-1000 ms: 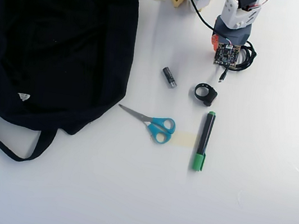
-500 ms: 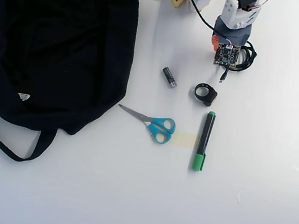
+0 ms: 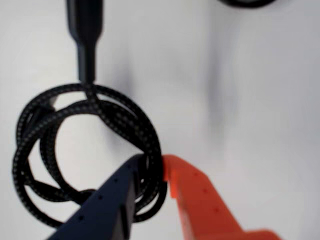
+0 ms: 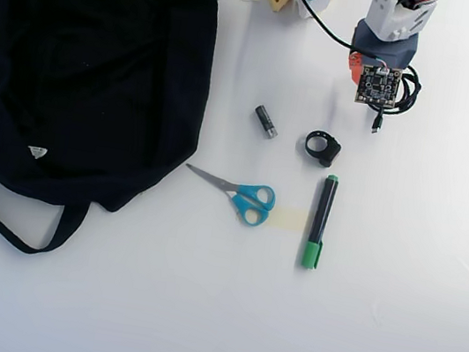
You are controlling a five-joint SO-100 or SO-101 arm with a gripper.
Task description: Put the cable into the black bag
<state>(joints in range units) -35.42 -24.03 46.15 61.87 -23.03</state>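
Braided cable [image 3: 90, 150] coil is pinched in the claw [image 3: 152, 167], well apart from the black bag [image 4: 83, 63].

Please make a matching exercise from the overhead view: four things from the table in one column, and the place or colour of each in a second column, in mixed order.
Things:
1. black bag
2. scissors
3. marker
4. cable

Descriptions:
A. green cap and green end
B. coiled under the arm, top right
C. blue handles
D. fills the left side of the table

Pairs: 1-D, 2-C, 3-A, 4-B
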